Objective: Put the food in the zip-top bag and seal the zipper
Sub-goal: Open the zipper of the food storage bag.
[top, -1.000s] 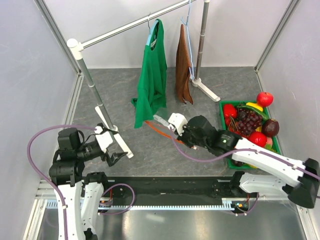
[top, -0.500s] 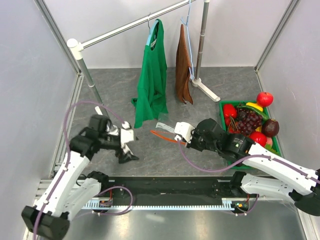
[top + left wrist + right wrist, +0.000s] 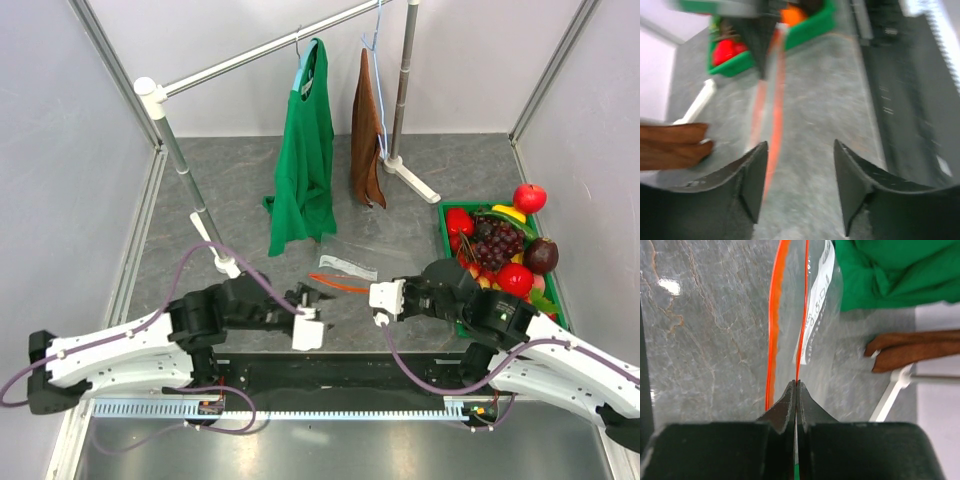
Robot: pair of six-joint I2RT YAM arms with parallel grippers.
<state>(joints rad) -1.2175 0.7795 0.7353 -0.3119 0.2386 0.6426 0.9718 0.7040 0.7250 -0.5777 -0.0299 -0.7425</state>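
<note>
The clear zip-top bag (image 3: 365,252) is held up above the grey table, its orange-red zipper (image 3: 338,283) along the near edge. My right gripper (image 3: 368,291) is shut on one lip of the zipper (image 3: 801,315); the other lip (image 3: 774,325) runs beside it, apart. My left gripper (image 3: 318,297) is open and empty just left of the zipper's end, and the zipper (image 3: 772,125) shows blurred ahead of its left finger. The food sits in a green tray (image 3: 443,215): a red apple (image 3: 530,197), a maroon fruit (image 3: 541,256) and purple grapes (image 3: 495,240).
A clothes rack crosses the back, with a green shirt (image 3: 303,165) and a brown cloth (image 3: 367,135) hanging down to the table behind the bag. Its white feet (image 3: 412,178) and slanted pole (image 3: 190,190) stand nearby. White walls close in both sides.
My left arm swung from the left to the middle, beside the bag's zipper. My right gripper drew back to the right and nearer, pulling the zipper edge along.
</note>
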